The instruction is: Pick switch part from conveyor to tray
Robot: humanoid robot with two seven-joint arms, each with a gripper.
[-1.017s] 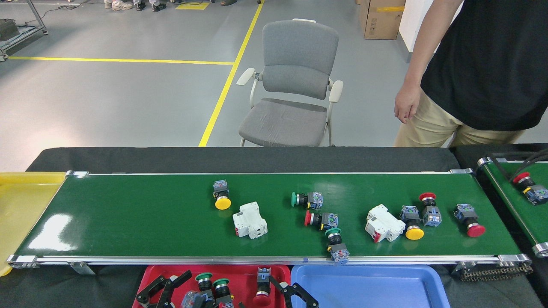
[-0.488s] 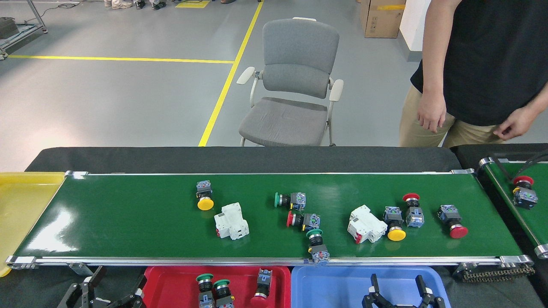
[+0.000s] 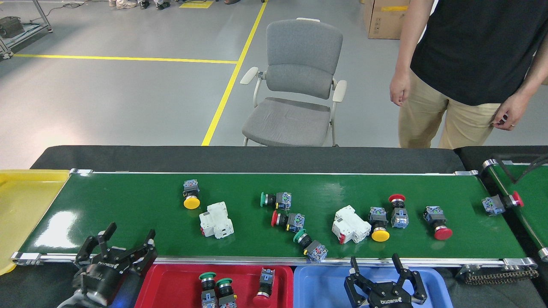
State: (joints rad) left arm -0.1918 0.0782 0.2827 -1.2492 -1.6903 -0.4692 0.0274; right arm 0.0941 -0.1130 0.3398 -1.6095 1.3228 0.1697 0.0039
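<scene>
Left gripper (image 3: 122, 248) spread, empty, at near rail of conveyor (image 3: 128, 205); yellow pushbutton switch (image 3: 191, 195) beyond it on belt. Right gripper (image 3: 376, 267) spread, empty, over blue tray (image 3: 321, 286); green-capped switch (image 3: 310, 247) just up-left

Beyond your belt: chair, person, floor clutter

Far ahead of you a grey chair (image 3: 298, 81) stands empty by a yellow floor line (image 3: 231, 81). To its right you see a person (image 3: 466, 64) in a black shirt and tan trousers, hands hanging loose. A cardboard box (image 3: 383, 19) sits behind them.
</scene>
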